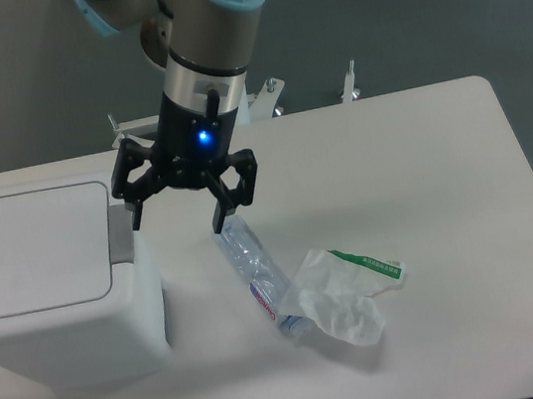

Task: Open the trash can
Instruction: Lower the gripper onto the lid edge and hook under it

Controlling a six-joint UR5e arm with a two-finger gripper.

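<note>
The bin (43,283) is white with a grey tab (121,235), the gripper (176,217) is black with a blue light, and the bottle (257,273) is clear.

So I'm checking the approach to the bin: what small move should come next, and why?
Probably a short shift further left and down, so one finger lands on the grey tab. The open hand hangs just right of the bin, whose lid is closed.
</note>
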